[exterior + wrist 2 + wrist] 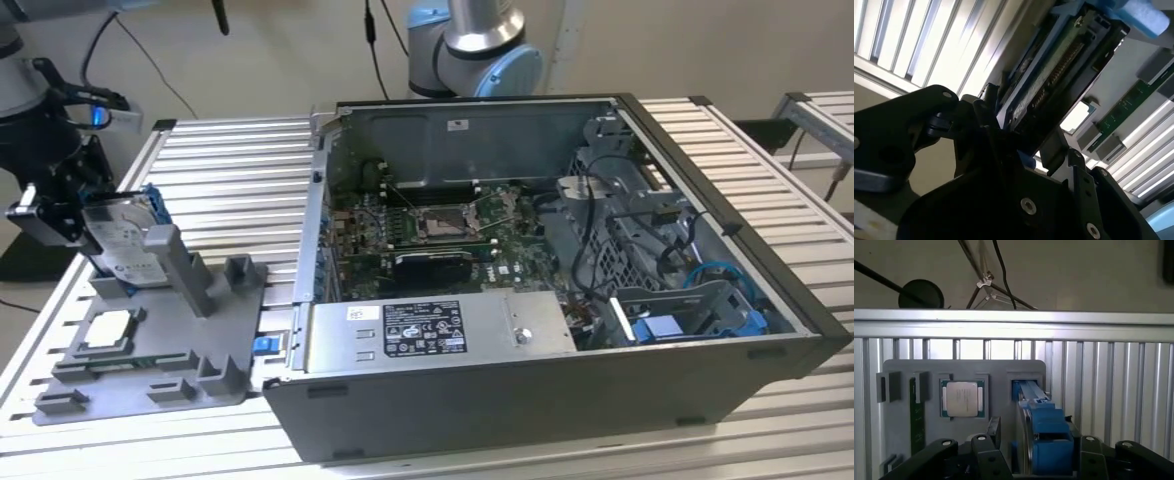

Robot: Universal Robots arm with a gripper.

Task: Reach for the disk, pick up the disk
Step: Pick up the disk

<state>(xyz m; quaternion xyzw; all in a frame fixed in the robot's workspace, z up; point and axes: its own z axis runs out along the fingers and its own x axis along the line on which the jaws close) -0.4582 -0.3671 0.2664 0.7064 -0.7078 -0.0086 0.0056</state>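
The disk (pixel 123 245), a silver-grey drive with a white label in a blue carrier, stands on edge in a slot of the grey fixture (pixel 174 350) at the exterior view's left. My gripper (pixel 96 222) reaches it from that side. In the first wrist view the disk (pixel 1046 427) shows edge-on between my black fingers (pixel 988 447), with a narrow strip of fixture showing between one finger and the carrier. The second wrist view shows the disk (pixel 1054 75) running down into my gripper (pixel 1024 145). The jaws straddle it and look open.
A square silver chip (pixel 961 399) lies in a fixture pocket beside the disk, with a green memory stick (pixel 916 415) past it. An open computer case (pixel 534 400) stands just right of the fixture on the slatted aluminium table (pixel 227 170). Another arm's base (pixel 474 50) rises behind the case.
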